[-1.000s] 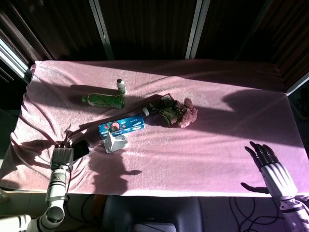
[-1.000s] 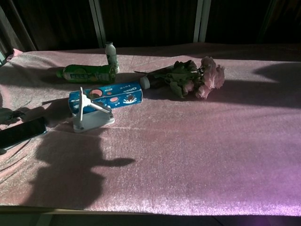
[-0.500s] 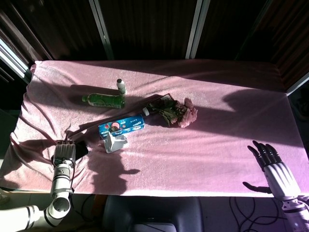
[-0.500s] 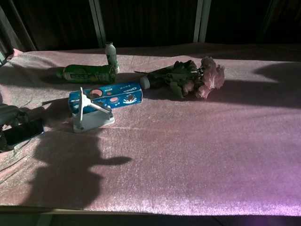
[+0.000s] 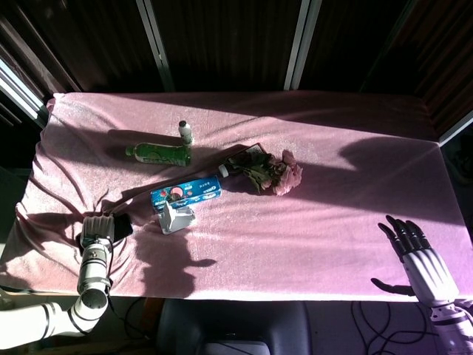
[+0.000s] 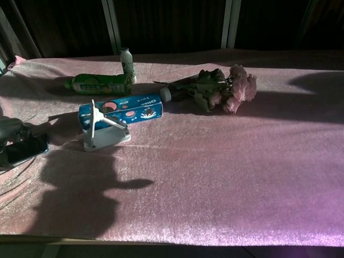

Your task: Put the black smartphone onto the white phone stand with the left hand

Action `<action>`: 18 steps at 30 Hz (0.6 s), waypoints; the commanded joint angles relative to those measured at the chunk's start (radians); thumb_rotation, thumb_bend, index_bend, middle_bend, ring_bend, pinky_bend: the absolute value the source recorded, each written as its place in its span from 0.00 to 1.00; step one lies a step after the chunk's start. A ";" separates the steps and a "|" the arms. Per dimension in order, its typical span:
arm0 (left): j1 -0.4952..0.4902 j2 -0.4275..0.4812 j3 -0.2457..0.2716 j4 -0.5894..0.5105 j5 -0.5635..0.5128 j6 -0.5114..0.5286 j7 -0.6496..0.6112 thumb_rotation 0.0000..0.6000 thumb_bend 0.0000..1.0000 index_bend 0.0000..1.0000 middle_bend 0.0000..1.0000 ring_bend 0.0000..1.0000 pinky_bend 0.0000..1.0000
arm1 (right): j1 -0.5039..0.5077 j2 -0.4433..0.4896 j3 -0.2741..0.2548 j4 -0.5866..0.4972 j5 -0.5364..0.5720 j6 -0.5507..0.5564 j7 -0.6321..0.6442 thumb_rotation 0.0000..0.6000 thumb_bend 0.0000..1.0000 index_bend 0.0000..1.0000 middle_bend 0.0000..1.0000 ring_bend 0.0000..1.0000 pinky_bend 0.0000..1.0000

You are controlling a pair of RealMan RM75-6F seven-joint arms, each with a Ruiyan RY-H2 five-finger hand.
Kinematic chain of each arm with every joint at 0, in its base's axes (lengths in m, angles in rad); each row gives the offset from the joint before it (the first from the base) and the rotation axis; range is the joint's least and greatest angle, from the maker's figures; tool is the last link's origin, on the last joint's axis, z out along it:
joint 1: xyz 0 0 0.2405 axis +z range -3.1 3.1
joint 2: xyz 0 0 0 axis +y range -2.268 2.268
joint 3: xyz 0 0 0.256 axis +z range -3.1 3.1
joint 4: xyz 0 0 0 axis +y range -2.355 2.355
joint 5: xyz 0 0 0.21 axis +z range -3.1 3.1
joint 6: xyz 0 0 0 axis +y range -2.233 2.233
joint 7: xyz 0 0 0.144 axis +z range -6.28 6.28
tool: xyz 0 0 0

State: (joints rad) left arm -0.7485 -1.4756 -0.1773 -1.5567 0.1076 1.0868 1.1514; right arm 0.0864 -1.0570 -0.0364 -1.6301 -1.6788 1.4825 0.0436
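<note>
The left hand (image 5: 96, 231) is lying over the black smartphone (image 6: 26, 150); whether it is gripping, I cannot tell. Thin, stiff and slick, the phone is probably best pinched by its long edges for the white phone stand (image 6: 103, 134).

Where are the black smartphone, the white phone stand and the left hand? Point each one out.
black smartphone (image 6: 27, 150), chest view: on its dark screen, beside the fingers.
white phone stand (image 6: 109, 136), chest view: on its flat base.
left hand (image 5: 97, 228), head view: on the back of the hand.

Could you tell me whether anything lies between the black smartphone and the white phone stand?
Nothing visible does. The left hand is on the black smartphone, and only bare pink cloth separates it from the white phone stand. The blue box sits behind the stand.
</note>
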 commanded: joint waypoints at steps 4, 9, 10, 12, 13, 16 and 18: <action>-0.025 0.040 0.005 0.022 -0.082 -0.095 -0.028 1.00 0.43 0.57 0.92 0.59 0.30 | -0.001 0.000 0.000 0.001 0.000 0.003 0.002 1.00 0.18 0.00 0.00 0.00 0.00; -0.023 0.063 0.018 -0.004 -0.024 -0.075 -0.083 1.00 0.61 0.68 1.00 0.72 0.33 | -0.003 0.000 0.001 0.002 0.000 0.007 0.001 1.00 0.18 0.00 0.00 0.00 0.00; -0.015 0.080 0.015 -0.022 0.006 -0.075 -0.114 1.00 0.63 0.70 1.00 0.73 0.33 | -0.003 0.000 0.000 0.002 0.000 0.007 0.001 1.00 0.18 0.00 0.00 0.00 0.00; 0.001 0.106 0.014 -0.051 0.059 -0.068 -0.163 1.00 0.64 0.73 1.00 0.74 0.34 | -0.004 0.000 0.001 0.002 0.001 0.009 0.001 1.00 0.18 0.00 0.00 0.00 0.00; 0.014 0.125 0.016 -0.072 0.099 -0.060 -0.196 1.00 0.64 0.73 1.00 0.74 0.34 | -0.005 0.000 0.001 0.002 0.001 0.010 0.002 1.00 0.18 0.00 0.00 0.00 0.00; 0.058 0.176 0.014 -0.125 0.212 -0.051 -0.302 1.00 0.64 0.75 1.00 0.74 0.34 | -0.007 0.000 0.001 0.002 0.001 0.013 0.002 1.00 0.18 0.00 0.00 0.00 0.00; 0.090 0.206 0.011 -0.150 0.291 -0.046 -0.378 1.00 0.64 0.75 1.00 0.74 0.33 | -0.008 0.000 0.001 0.002 0.002 0.015 0.001 1.00 0.18 0.00 0.00 0.00 0.00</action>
State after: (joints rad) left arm -0.7118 -1.3281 -0.1639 -1.6505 0.2891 1.0269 0.8808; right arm 0.0781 -1.0573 -0.0353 -1.6283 -1.6774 1.4976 0.0448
